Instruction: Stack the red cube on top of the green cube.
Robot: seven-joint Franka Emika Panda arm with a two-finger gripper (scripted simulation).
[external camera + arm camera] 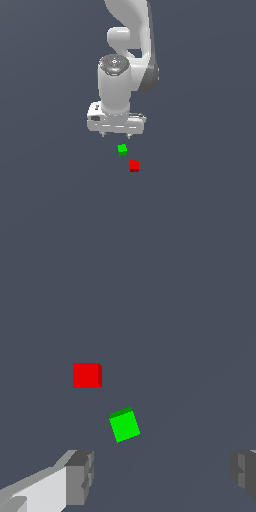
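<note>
Slate-grey counter [50,210] is carrying both cubes near frame centre: green cube [122,149] lying just up-left of red cube [134,165], apart. Hand [116,135] is hovering above them, fingers [80,476] spread and empty, ready for grasping.

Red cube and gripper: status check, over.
Gripper open, empty, hovering above the cubes. Red cube on the floor, apart from green cube, not stacked. Nothing between them.
</note>
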